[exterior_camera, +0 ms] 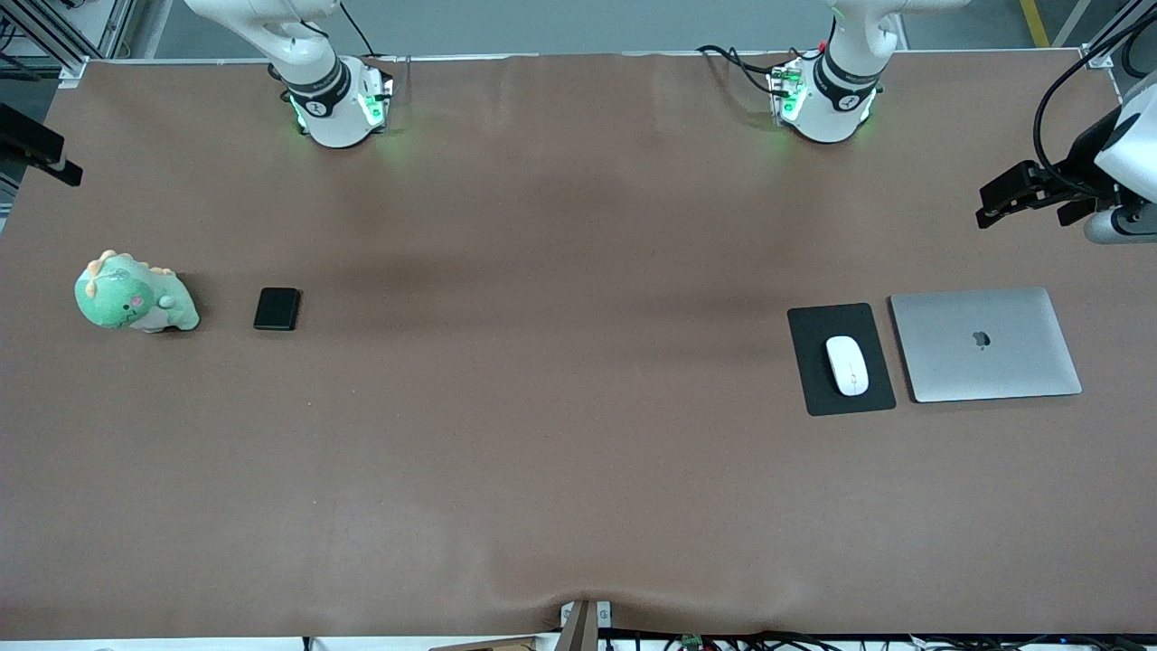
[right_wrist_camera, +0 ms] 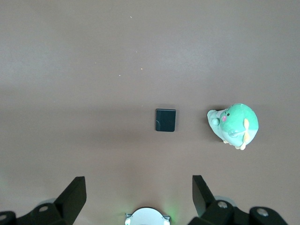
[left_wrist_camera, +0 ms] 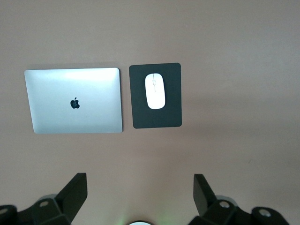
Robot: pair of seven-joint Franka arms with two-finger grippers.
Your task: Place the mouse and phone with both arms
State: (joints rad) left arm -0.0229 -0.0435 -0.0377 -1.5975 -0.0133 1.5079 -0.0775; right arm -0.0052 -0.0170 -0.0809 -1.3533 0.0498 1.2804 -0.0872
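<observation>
The front camera is looking down from high across the table (exterior_camera: 578,452), facing both arm bases and taking in its whole width. The left wrist camera is hanging well above the table, looking straight down past the left gripper (left_wrist_camera: 138,197) at the mouse (left_wrist_camera: 155,91), which the front view is also showing. The right wrist camera is looking down likewise past the right gripper (right_wrist_camera: 137,196) at the phone (right_wrist_camera: 165,120), shared too.
</observation>
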